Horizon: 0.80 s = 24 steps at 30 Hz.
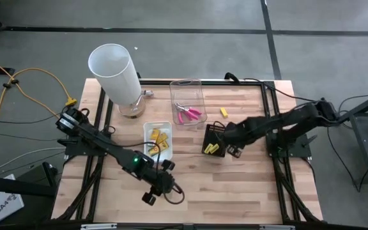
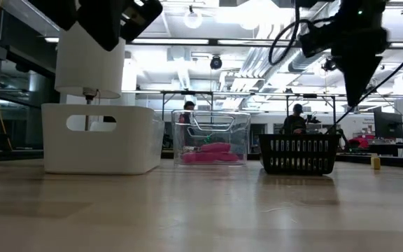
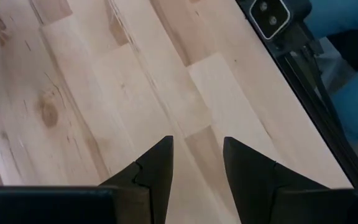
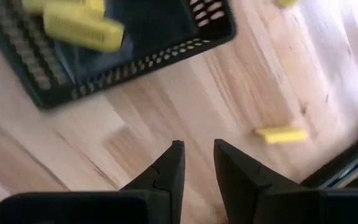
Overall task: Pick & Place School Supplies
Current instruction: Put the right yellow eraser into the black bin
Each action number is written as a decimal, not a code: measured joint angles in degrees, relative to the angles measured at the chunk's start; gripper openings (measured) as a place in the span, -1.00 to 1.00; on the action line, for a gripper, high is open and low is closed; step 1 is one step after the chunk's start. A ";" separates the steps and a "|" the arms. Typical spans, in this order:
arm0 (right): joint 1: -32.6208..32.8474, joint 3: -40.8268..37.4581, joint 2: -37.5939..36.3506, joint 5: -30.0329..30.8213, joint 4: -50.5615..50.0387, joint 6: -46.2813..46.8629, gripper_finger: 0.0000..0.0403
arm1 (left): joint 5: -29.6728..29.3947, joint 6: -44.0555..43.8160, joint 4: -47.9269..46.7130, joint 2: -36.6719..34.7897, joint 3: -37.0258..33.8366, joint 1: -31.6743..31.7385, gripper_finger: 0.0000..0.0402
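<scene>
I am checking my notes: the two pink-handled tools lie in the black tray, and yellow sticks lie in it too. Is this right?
Not quite. The high view shows the pink-handled tools in the clear tray, not the black tray. Yellow sticks do lie in the black tray.

The whole surface (image 1: pixel 190 179) is being viewed from straight overhead in the high view. It is being looked across at board height in the low view, facing the room. The black tray (image 4: pixel 104 56), seen close in the right wrist view, is being shared with the high and low views.
</scene>
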 joint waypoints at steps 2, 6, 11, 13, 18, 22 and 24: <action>-1.95 0.00 0.00 -2.81 0.02 -11.60 -0.61 | 0.02 0.00 0.00 0.00 0.00 -0.31 -0.32; -3.75 0.00 0.00 -7.37 -0.01 -36.01 -0.61 | 0.03 -0.89 -0.06 0.01 0.00 -0.86 -0.32; -4.02 0.00 0.00 -7.44 -0.01 -60.73 -0.61 | 0.04 -1.34 -0.88 0.02 0.00 -1.56 -0.32; -4.22 0.00 0.00 -7.36 -0.01 -65.46 -0.61 | 0.04 -2.24 -0.87 0.02 0.00 -1.80 -0.32; -7.25 -0.51 0.02 -7.32 0.02 -68.11 -0.61 | 0.06 -5.13 -0.50 0.02 0.00 -2.15 -0.32; -10.87 -4.60 0.02 -7.57 -0.01 -68.05 -0.61 | 0.08 -7.28 0.86 0.02 0.00 -2.19 -0.32; -12.51 -7.27 0.04 -7.53 -0.07 -68.05 -0.61 | 0.07 -7.33 1.63 0.02 0.00 -2.19 -0.32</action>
